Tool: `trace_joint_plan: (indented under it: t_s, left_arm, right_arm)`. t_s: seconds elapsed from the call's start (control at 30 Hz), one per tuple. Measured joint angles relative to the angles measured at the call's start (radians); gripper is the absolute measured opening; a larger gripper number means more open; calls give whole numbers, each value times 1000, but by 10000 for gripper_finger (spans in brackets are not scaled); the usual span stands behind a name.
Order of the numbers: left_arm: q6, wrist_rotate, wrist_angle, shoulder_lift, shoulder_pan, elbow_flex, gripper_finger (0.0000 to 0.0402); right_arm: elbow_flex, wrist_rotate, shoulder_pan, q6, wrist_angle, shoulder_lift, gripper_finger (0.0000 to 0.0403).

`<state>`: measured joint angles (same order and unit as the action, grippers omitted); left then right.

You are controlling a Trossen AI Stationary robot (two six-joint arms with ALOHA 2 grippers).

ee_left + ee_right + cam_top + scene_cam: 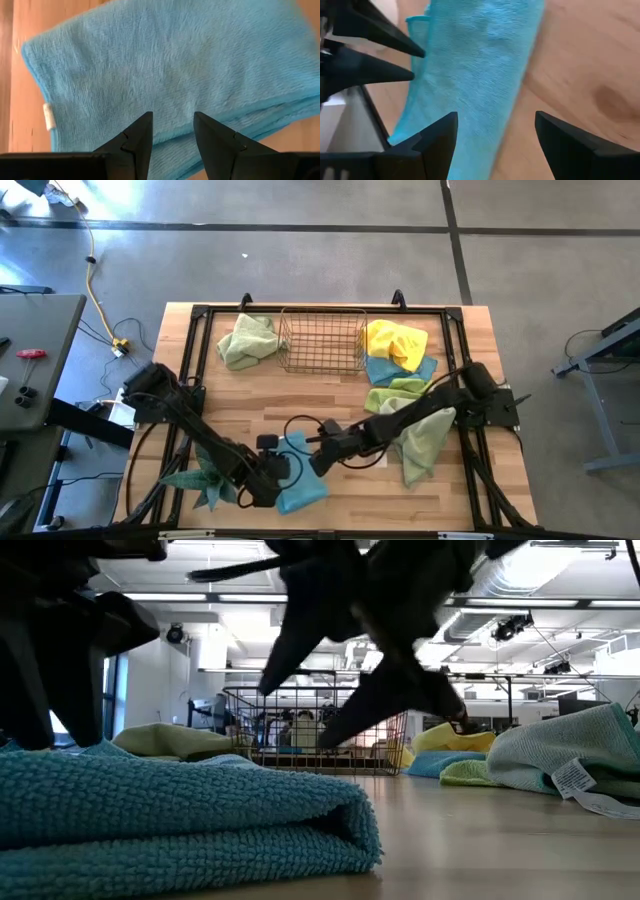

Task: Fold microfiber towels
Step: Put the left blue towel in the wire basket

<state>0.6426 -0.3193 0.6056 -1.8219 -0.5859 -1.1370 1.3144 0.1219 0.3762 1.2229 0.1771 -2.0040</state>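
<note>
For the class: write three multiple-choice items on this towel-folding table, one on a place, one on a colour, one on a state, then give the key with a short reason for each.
1. Where does the wire basket stand?
A. at the table's far edge, between towel heaps
B. on the floor
C. on the blue towel

2. What colour is the folded towel beneath the two grippers?
A. yellow
B. light blue
C. red

3. How are the right gripper's fingers?
A. shut on the towel
B. spread apart with nothing between them
C. closed on the basket

Key:
1 A: in the high view, the pale green towel lies to one side of it, the yellow towel to the other.
2 B: both wrist views show light blue cloth.
3 B: the right wrist view shows a wide gap over towel and table; the left gripper hovers nearby, also open.
</note>
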Motion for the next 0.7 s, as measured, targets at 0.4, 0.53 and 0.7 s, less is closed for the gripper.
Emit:
trace_joint_plan:
  t_s: [0.4, 0.53, 0.7]
  left_arm:
    - [39, 13, -16, -33, -4, 0, 133]
    - [42, 22, -32, -37, 3, -1, 133]
    - [43, 29, -33, -37, 7, -1, 133]
  right_arm:
    - [-23, -22, -25, 33, -220, -111, 254]
    - [-21, -20, -24, 57, -277, -138, 254]
    - [-23, -23, -18, 56, -376, -161, 241]
